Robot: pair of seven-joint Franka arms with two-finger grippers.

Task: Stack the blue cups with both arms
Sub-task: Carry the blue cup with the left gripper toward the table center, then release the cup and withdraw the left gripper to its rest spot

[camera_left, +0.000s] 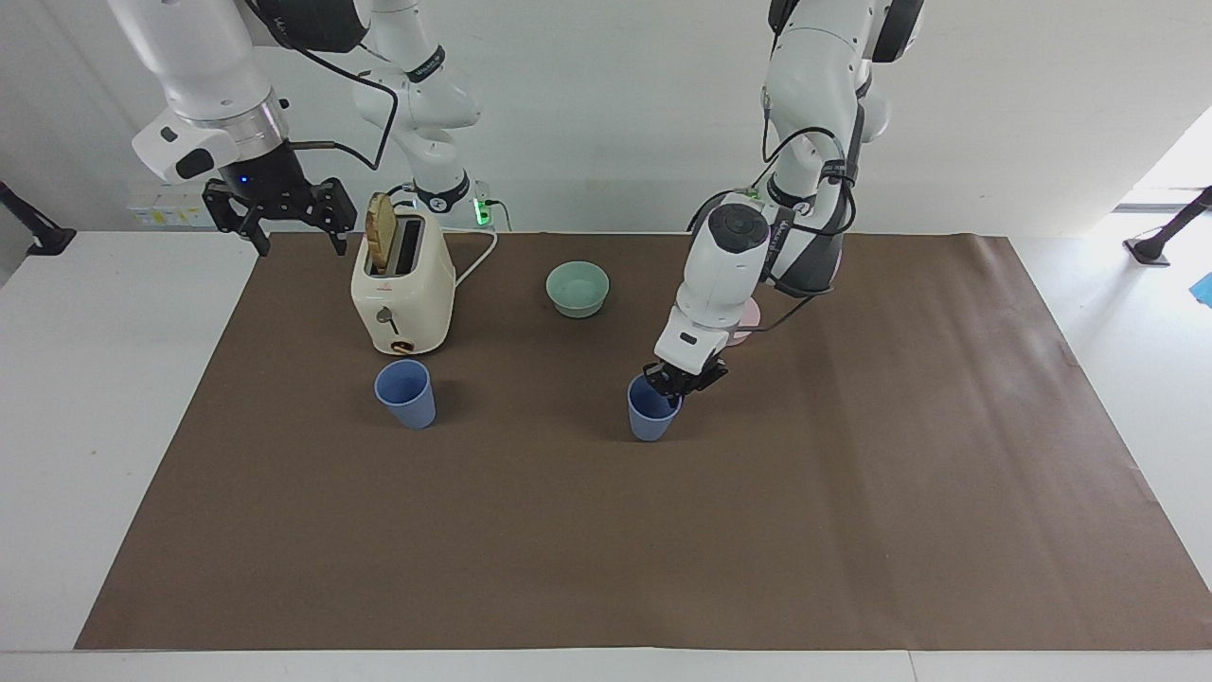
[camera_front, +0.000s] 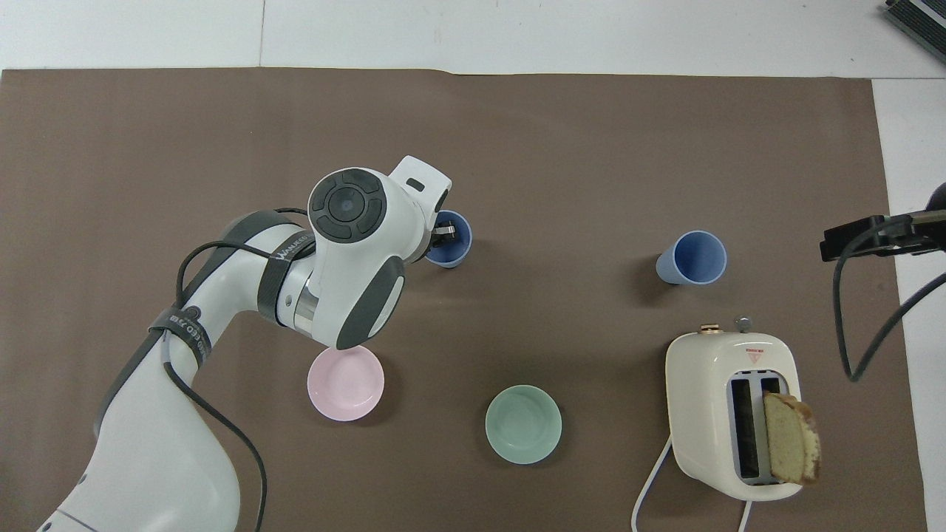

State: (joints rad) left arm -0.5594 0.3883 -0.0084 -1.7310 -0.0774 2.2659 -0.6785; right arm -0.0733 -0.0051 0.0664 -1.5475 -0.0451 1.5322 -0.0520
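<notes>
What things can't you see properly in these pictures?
- Pink bowl: facing view, mostly hidden by the left arm; overhead view, its near rim is covered by the arm's wrist.
- Held blue cup: overhead view, partly covered by the left end effector and wrist.
- Right end effector: overhead view, cut off by the picture's edge.
- Toaster label: too small to read.

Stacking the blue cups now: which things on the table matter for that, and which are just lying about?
For the job: the blue cup in the left tool; the other blue cup in front of the toaster; the open right tool, waiting.

Lying about: toaster with bread slice; green bowl; pink bowl.
</notes>
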